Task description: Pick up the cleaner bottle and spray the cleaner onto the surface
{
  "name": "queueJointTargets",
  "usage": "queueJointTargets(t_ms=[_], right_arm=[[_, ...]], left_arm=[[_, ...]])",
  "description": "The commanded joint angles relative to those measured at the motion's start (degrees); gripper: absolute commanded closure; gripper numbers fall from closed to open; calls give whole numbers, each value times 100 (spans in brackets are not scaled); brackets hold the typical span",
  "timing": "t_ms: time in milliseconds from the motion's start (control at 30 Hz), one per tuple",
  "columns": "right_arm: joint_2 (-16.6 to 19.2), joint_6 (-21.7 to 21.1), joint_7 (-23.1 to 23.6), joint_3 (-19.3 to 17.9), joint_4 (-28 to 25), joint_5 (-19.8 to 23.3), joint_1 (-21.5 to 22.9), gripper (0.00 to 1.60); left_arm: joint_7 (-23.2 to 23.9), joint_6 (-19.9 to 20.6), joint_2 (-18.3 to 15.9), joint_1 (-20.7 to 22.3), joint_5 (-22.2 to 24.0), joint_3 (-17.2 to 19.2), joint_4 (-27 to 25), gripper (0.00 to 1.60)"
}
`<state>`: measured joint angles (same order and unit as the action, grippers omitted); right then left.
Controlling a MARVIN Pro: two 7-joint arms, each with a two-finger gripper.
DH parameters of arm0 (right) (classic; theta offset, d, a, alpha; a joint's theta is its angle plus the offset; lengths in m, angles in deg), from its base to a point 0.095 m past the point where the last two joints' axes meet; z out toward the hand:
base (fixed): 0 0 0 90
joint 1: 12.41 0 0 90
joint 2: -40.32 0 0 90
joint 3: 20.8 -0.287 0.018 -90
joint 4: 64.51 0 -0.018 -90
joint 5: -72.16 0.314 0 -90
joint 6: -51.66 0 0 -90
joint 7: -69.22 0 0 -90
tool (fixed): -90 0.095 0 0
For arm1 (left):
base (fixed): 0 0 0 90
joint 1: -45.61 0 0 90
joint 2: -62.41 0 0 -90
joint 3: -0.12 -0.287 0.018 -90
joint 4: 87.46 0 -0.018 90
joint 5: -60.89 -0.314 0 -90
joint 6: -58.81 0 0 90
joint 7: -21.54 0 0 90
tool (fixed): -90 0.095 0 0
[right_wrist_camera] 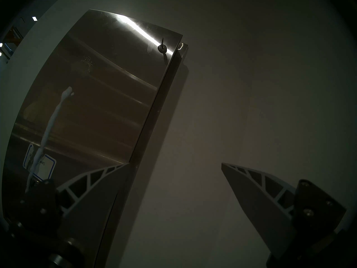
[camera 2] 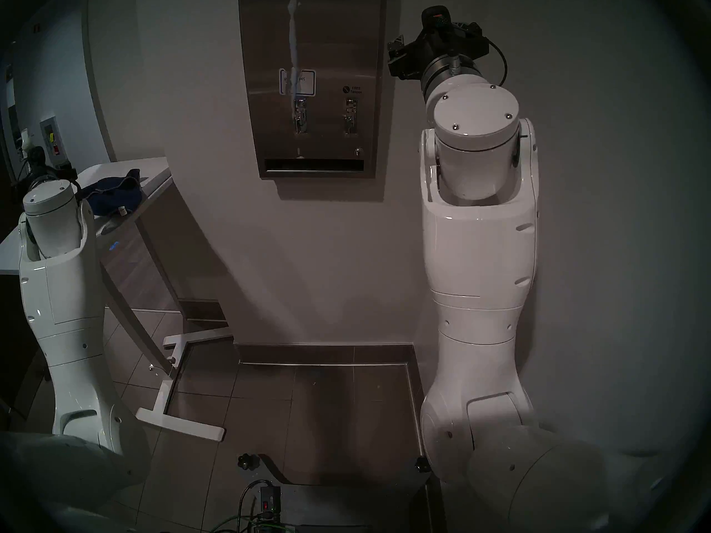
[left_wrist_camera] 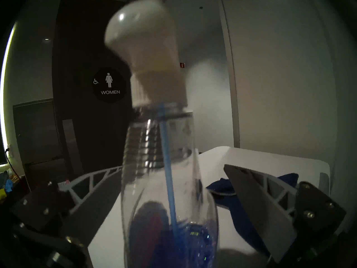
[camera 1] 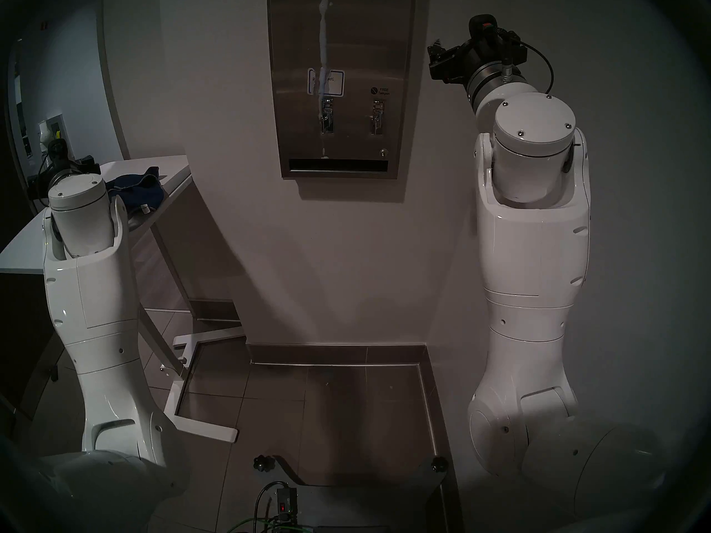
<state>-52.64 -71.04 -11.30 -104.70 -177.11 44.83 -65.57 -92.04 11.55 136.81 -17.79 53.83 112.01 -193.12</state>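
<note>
The cleaner bottle (left_wrist_camera: 154,165), clear with a white trigger head, stands upright on the white table between the fingers of my left gripper (left_wrist_camera: 173,166). The jaws are open, and a gap shows between the bottle and the right finger (left_wrist_camera: 260,203). Blue cleaner (left_wrist_camera: 195,240) sits low in the bottle around a blue dip tube. The surface (camera 1: 358,40) is a steel wall dispenser, and a white foamy streak of cleaner (camera 1: 322,40) runs down it over the sticker and left lever. My right gripper (right_wrist_camera: 174,164) hangs open and empty beside the dispenser's right edge (right_wrist_camera: 150,114).
A dark blue cloth (camera 1: 138,192) lies crumpled on the white table (camera 1: 169,167) at the left, just behind the bottle (left_wrist_camera: 222,186). The table's white legs stand on the tiled floor. A dark door with a WOMEN sign (left_wrist_camera: 110,85) is behind the bottle.
</note>
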Motion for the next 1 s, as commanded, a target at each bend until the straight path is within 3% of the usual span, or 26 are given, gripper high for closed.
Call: queueJointTargets(t_ms=[0,433,600,767,967], right_arm=[[-13,43,-19,-12,-139,1,174,0],[-12,43,-22,-10,-138,1,171,0],[-11,41,-22,-8,-133,0,162,0],[-10,41,-23,-6,-129,-1,156,0],[-9,40,-24,-4,-125,-1,151,0]], left_arm=[[113,-226,-642,648,32,-113,-146,0],[202,-500,-1315,1230,175,-236,5,0],[352,-663,-1546,1361,358,-354,-180,0],[570,-805,-1611,1596,614,-762,-291,0],[877,-994,-1421,1872,1007,-1349,-357,0]])
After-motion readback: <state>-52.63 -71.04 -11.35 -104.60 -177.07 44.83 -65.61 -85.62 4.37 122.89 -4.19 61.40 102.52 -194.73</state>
